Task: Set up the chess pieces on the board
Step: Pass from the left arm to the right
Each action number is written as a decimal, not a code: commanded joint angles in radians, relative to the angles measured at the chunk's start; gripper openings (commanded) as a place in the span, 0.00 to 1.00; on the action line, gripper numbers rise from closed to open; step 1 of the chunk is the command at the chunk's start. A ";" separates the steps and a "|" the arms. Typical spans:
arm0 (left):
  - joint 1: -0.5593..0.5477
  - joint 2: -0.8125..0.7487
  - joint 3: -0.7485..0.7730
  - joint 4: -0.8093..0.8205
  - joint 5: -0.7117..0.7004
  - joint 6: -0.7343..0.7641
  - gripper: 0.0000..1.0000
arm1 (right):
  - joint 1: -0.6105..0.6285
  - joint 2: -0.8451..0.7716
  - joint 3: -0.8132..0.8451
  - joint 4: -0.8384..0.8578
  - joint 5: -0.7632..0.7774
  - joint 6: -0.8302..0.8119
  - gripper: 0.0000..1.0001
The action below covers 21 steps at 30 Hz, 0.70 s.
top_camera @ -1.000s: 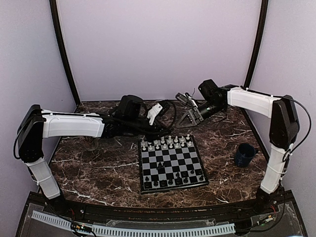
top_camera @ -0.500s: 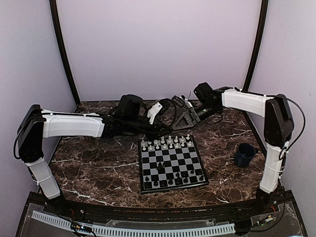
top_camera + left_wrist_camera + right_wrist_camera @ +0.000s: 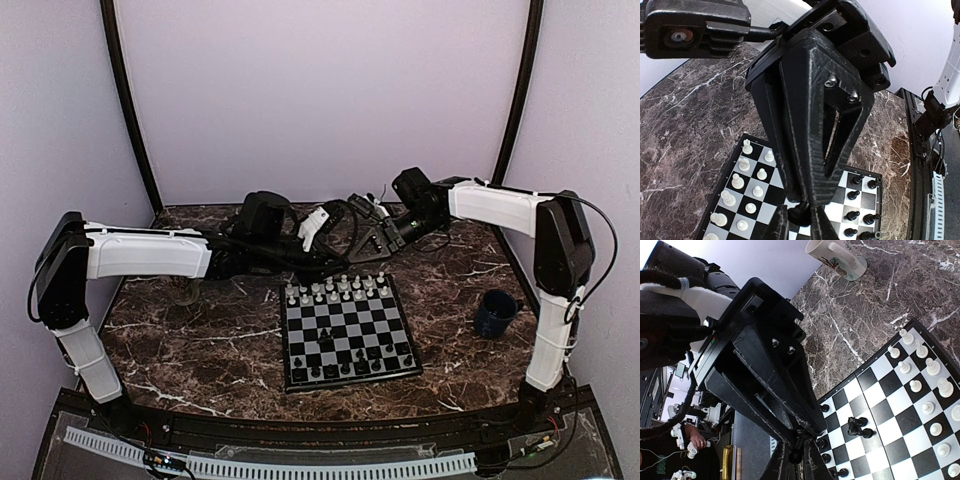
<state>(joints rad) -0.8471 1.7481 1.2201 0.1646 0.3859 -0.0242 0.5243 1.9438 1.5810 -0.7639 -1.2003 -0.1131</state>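
The board [image 3: 340, 325] lies mid-table, with white chess pieces [image 3: 335, 288] in its two far rows and black chess pieces [image 3: 345, 368] along its near rows. My left gripper [image 3: 340, 228] and right gripper [image 3: 362, 222] meet tip to tip in the air above the board's far edge. In the left wrist view my left gripper [image 3: 799, 222] is shut on a black piece [image 3: 800, 215], and the right gripper's body [image 3: 815, 125] fills the frame. In the right wrist view my right gripper [image 3: 796, 462] is closed on the same black piece [image 3: 796, 452], facing the left gripper [image 3: 760, 370].
A dark blue mug [image 3: 495, 312] stands right of the board. A pale mug [image 3: 837, 255] stands on the marble at the left, partly under the left arm [image 3: 183, 292]. Two black pieces [image 3: 857, 427] sit close together off their rows mid-board.
My right gripper has swung left to meet the left gripper's tips. The left arm has stayed still. The last half second shows almost no motion.
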 commanded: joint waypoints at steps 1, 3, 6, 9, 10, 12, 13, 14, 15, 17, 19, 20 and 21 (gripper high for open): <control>-0.001 -0.001 0.002 0.022 0.007 -0.011 0.12 | 0.015 0.005 -0.003 0.025 0.000 0.004 0.09; -0.001 -0.002 0.000 0.020 -0.006 -0.012 0.15 | 0.016 0.002 0.002 0.019 0.030 -0.009 0.08; -0.001 -0.007 0.000 -0.008 -0.038 -0.021 0.27 | 0.015 -0.009 0.021 -0.008 0.100 -0.049 0.08; 0.000 -0.037 -0.014 -0.050 -0.062 -0.009 0.34 | 0.014 -0.030 0.037 -0.042 0.187 -0.097 0.07; 0.000 -0.054 -0.026 -0.064 -0.070 0.001 0.36 | 0.014 -0.038 0.039 -0.051 0.226 -0.115 0.07; 0.002 -0.098 -0.050 -0.099 -0.100 0.030 0.38 | 0.018 -0.064 0.036 -0.063 0.325 -0.137 0.07; 0.002 -0.121 -0.061 -0.124 -0.124 0.045 0.39 | 0.020 -0.079 0.033 -0.076 0.372 -0.156 0.07; 0.003 -0.146 -0.072 -0.152 -0.148 0.053 0.39 | 0.025 -0.090 0.033 -0.093 0.414 -0.177 0.07; 0.005 -0.170 -0.089 -0.161 -0.171 0.057 0.39 | 0.032 -0.101 0.031 -0.108 0.451 -0.200 0.07; 0.014 -0.222 -0.131 -0.160 -0.214 0.052 0.39 | 0.052 -0.124 0.021 -0.123 0.535 -0.236 0.08; 0.027 -0.264 -0.171 -0.152 -0.257 0.033 0.39 | 0.085 -0.138 0.014 -0.145 0.605 -0.268 0.08; 0.034 -0.276 -0.187 -0.154 -0.287 0.023 0.39 | 0.107 -0.139 0.014 -0.158 0.634 -0.283 0.08; 0.045 -0.285 -0.197 -0.156 -0.313 0.010 0.39 | 0.140 -0.139 0.014 -0.171 0.672 -0.293 0.08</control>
<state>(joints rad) -0.8333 1.5372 1.0679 0.0326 0.1959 0.0032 0.5777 1.8492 1.5917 -0.8700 -0.7185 -0.3145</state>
